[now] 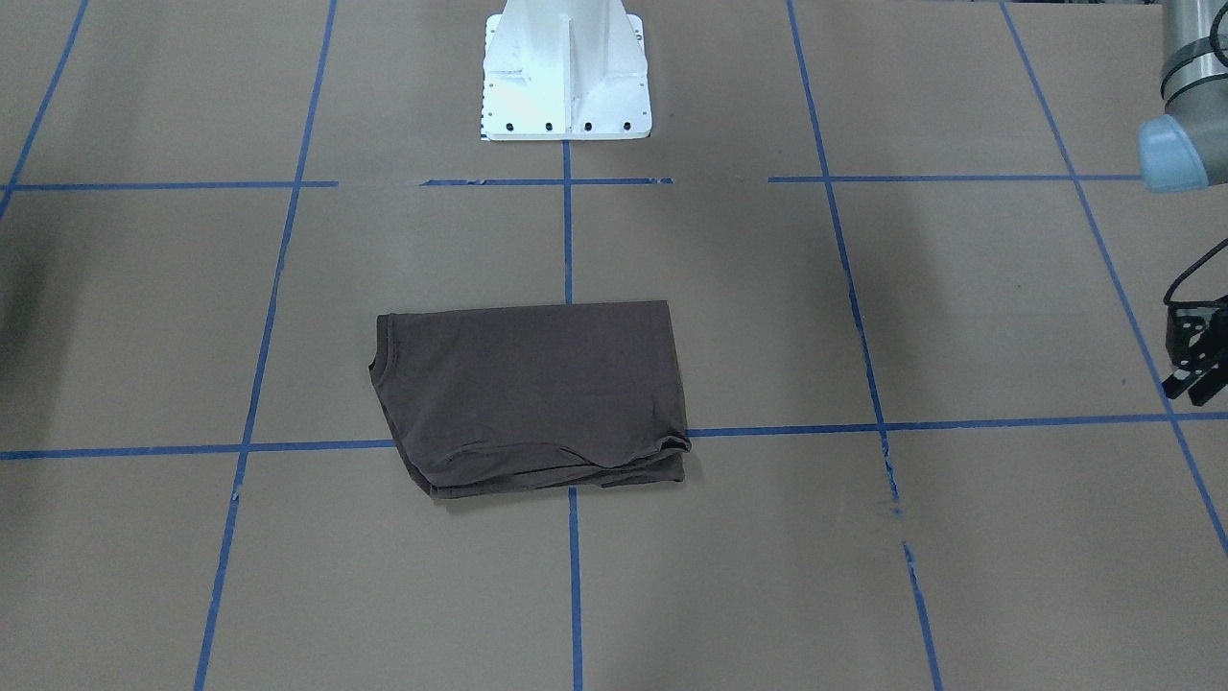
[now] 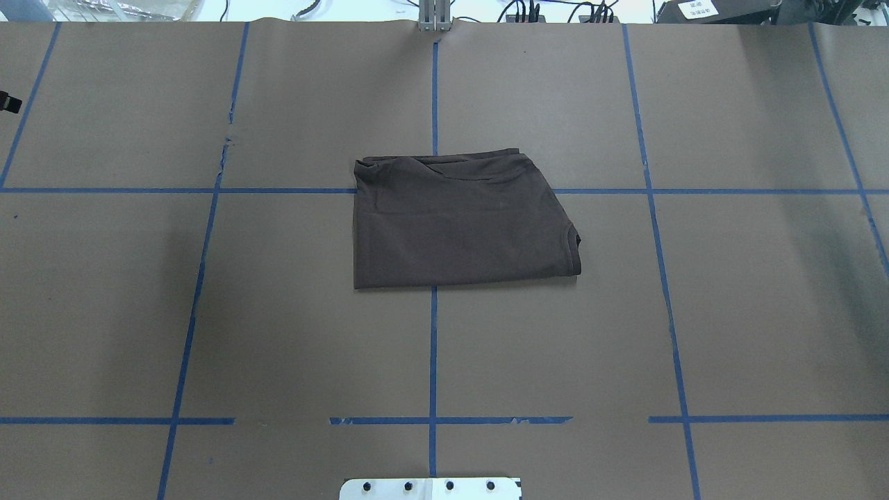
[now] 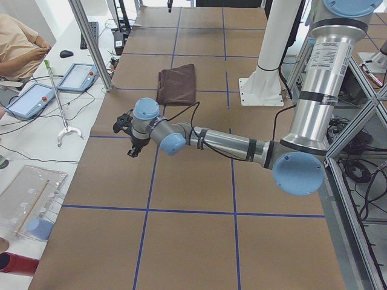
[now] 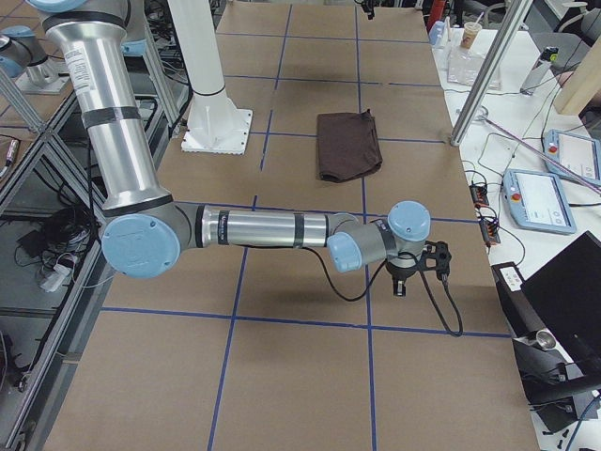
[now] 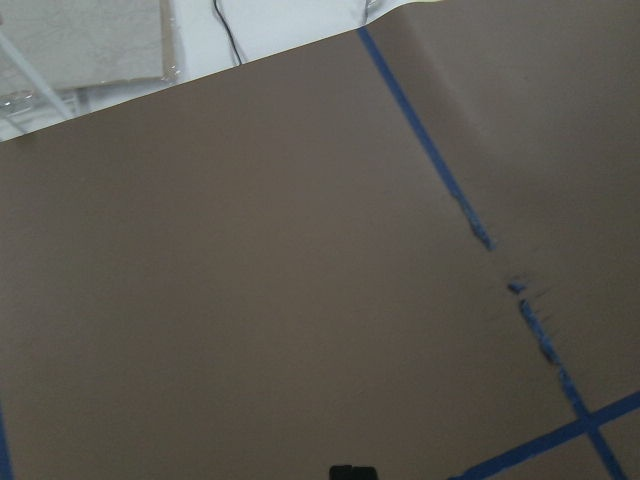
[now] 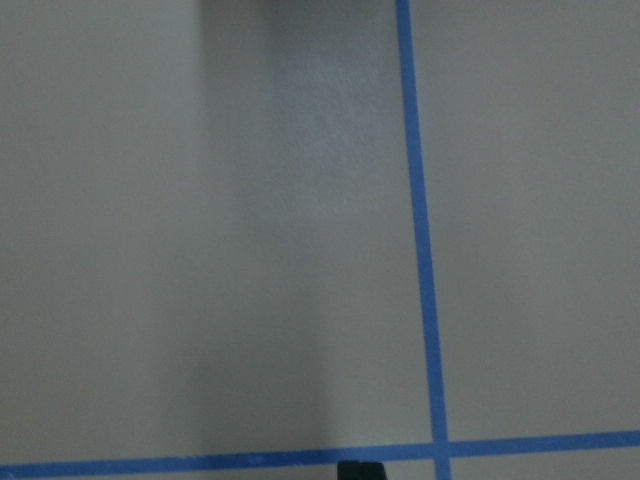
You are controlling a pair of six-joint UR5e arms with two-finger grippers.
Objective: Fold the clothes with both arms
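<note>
1. Brown paper covers your tabletop (image 2: pixel 292 333), and blue tape lines (image 2: pixel 433 347) split it into large squares.
2. You will find the dark brown T-shirt (image 2: pixel 458 222) folded into a compact rectangle at the middle of the tabletop. It lies flat over a crossing of the tape lines.
3. Its ribbed collar (image 2: pixel 574 244) shows at the folded edge facing the tabletop's right end. Loose layers bunch along the edge on your side.
4. The white pedestal base (image 1: pixel 566 86) stands at the robot's edge, in line with the shirt and well apart from it.
5. The left arm (image 3: pixel 224 142) stretches low over the left end of the tabletop. The left gripper (image 1: pixel 1190 389) points down above bare paper, near your edge.
6. That claw is cut off by the edge of the front view, but its fingers stand nearly closed.
7. The right arm (image 4: pixel 263 228) reaches out low over the right end, and the right gripper (image 4: pixel 400 285) hangs above bare paper.
8. Only the side camera shows that claw, and it is closed.
9. Neither claw touches the shirt; both are well away from it.
</note>
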